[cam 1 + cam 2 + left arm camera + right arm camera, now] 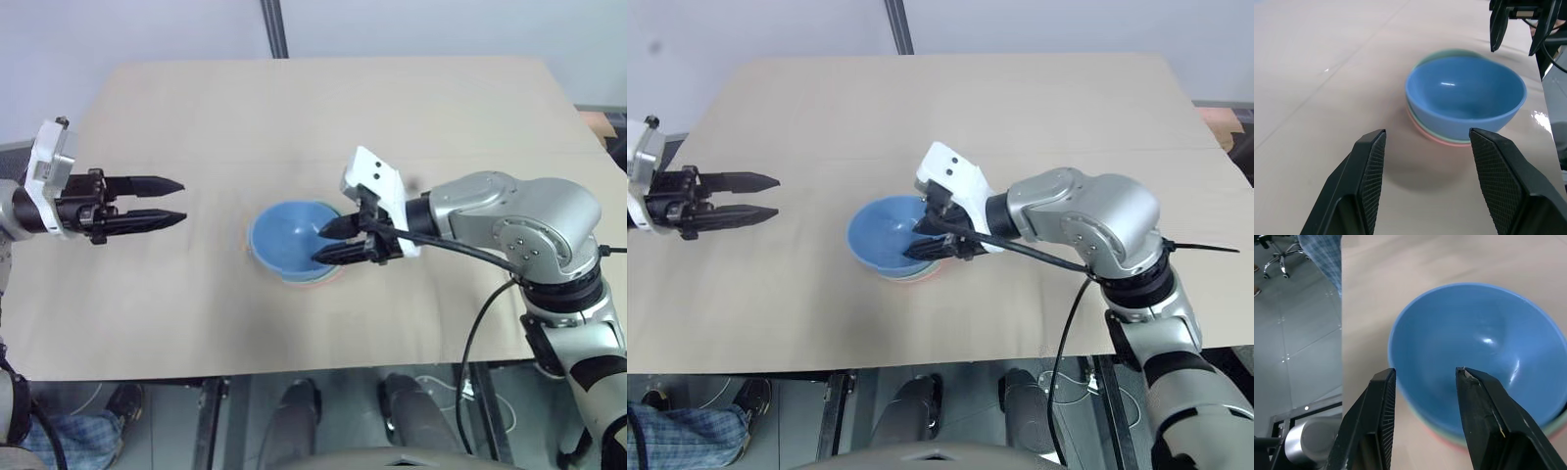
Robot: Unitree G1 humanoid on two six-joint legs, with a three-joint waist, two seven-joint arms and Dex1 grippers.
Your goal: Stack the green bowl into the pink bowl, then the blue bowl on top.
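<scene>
Left wrist view has the blue bowl (1465,95) nested on green (1442,55) and pink (1436,139), so my right pincer (327,243) is released at its rim, my left pincer (174,201) spread, empty.

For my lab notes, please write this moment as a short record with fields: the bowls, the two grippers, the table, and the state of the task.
bowls: the blue bowl sits on top, nested in the green bowl, which sits in the pink bowl
stack place: near the middle of the wooden table
right gripper: fingers open astride the blue bowl's near rim, gripping nothing
left gripper: open, empty, hovers apart from the stack, pointing toward it
task state: all three bowls appear stacked in the asked order
</scene>
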